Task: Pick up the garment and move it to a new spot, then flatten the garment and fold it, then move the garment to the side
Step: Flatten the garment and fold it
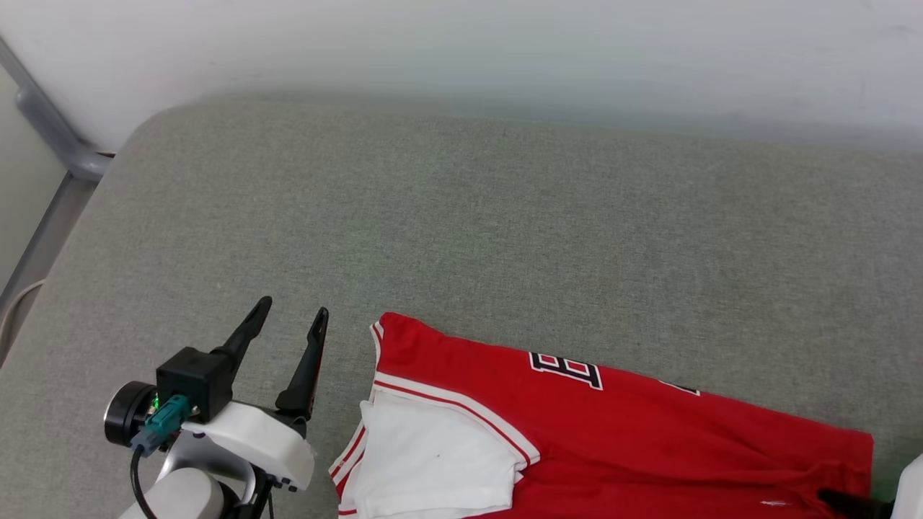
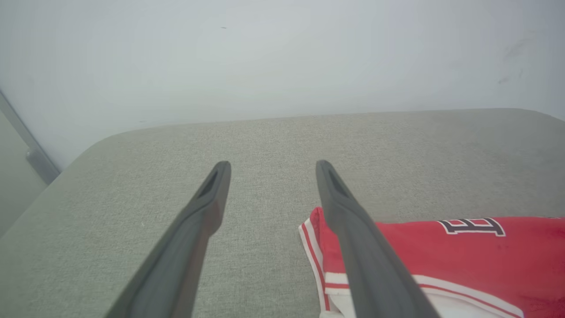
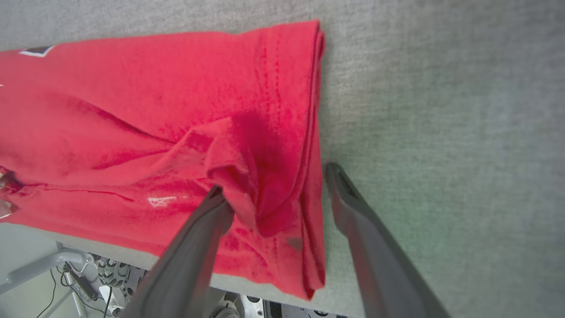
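Your left gripper (image 1: pixel 294 308) hovers with jaws spread just left of the red jersey (image 1: pixel 649 432). The jersey lies folded along the near edge of the grey fabric-covered counter (image 1: pixel 461 216) — your right gripper (image 3: pixel 274 179), jaws apart, straddles its bunched hem.

Bare cushion (image 1: pixel 505 216) stretches beyond the garment (image 1: pixel 613 432), bounded by the far wall (image 1: pixel 505 43).

Likely a robot lab or test room, plain white wall (image 1: pixel 461 43) across the top of the frame, grey fabric-covered padded surface (image 1: pixel 461 216), grey metal frame (image 1: pixel 50 130) at upper left, loose cables (image 3: pixel 77 282) beneath the surface edge, lower left of the right wrist view.
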{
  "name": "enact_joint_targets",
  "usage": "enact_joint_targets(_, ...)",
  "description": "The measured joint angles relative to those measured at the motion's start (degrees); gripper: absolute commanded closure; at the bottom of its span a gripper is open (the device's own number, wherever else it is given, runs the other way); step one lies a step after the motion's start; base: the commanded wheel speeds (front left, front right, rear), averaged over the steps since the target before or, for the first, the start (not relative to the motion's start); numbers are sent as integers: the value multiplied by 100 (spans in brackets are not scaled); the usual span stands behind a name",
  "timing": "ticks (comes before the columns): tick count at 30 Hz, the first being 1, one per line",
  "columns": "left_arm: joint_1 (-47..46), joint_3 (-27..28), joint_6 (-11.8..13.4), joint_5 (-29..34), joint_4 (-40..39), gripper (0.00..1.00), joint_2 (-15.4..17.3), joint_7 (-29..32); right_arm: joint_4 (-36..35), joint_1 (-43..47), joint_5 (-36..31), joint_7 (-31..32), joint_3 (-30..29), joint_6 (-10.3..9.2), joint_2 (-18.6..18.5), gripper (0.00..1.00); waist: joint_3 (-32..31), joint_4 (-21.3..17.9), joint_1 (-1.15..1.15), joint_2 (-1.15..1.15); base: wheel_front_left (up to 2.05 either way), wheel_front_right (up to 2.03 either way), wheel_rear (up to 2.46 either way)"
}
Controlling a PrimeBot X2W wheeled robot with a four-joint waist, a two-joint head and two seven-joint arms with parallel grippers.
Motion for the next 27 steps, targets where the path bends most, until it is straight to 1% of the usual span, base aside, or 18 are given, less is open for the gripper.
enact_joint_targets(3,182,312,-136,292,-7,0,-143,0,109,-26,-151,114,-93,1,122,0,60,54,0,0,0,0,0)
enact_joint_targets(8,392,743,-393,588,73,0,-349,-1,90,-91,-177,247,-86,-13,296,0,120,90,0,0,0,0,0)
enact_joint_targets(16,551,1125,-735,877,257,0,-600,-1,23,-132,-132,269,191,-21,521,0,77,59,0,0,0,0,0)
enact_joint_targets(17,552,1165,-755,912,280,0,-627,-1,23,-133,-123,268,219,-21,525,10,67,54,0,0,0,0,0)
enact_joint_targets(18,558,1193,-794,938,300,0,-661,-1,23,-135,-104,242,248,-21,526,72,59,48,0,0,0,0,0)
enact_joint_targets(19,572,1223,-822,960,314,0,-695,-1,29,-133,-94,194,261,-20,527,100,53,42,0,0,0,0,0)
enact_joint_targets(23,644,1344,-936,1040,374,0,-764,-1,77,-129,-46,4,414,-1,543,100,25,24,0,0,0,0,0)
enact_joint_targets(27,670,1441,-1010,1111,421,0,-854,-1,159,-127,-29,-274,444,4,467,100,-14,3,1,0,0,0,0)
